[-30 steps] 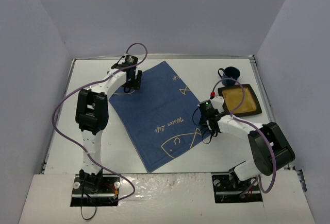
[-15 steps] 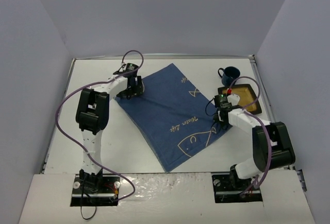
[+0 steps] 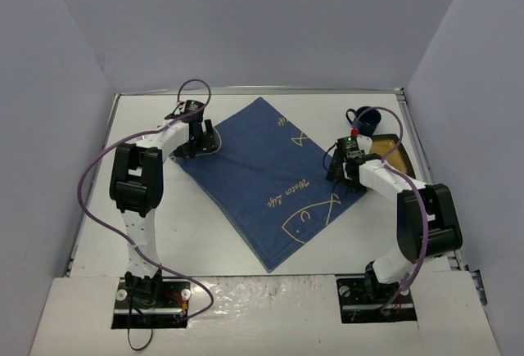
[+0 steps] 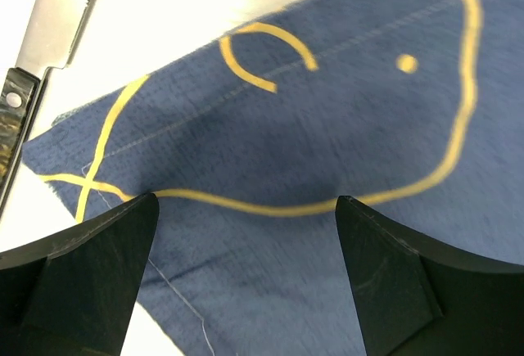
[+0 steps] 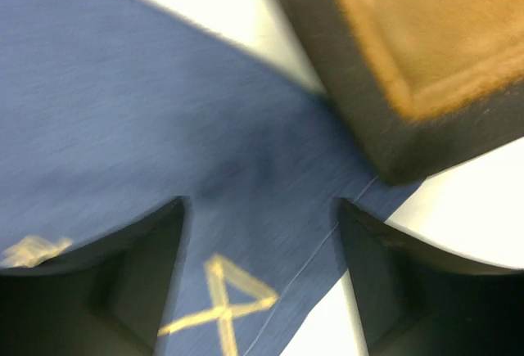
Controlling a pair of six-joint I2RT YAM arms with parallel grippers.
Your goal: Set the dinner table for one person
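While both arms reach out over the white table (image 3: 147, 217), which spans the whole workspace and carries everything else, a blue cloth (image 3: 262, 172) printed with yellow fish outlines lies flat on its middle, turned diamond-wise. At the cloth's left corner hangs the left tool (image 3: 202, 138). Its wrist view shows it released, with the dark fingers (image 4: 82, 266) spread wide and only fabric beneath the gap. Just beyond that corner a knife (image 4: 57, 20) with a serrated steel blade and a black handle lies on the bare table. The right tool (image 3: 344, 168) hangs over the cloth's right corner, likewise released, its fingers (image 5: 123, 282) apart with nothing between them. Just beside it sits a dark square plate (image 3: 391, 150) with an amber inside. One corner of the plate reaches the cloth's edge, though whether it rests on the fabric I cannot tell. A dark blue mug (image 3: 366, 116) stands just behind the plate, near the far right corner of the table.
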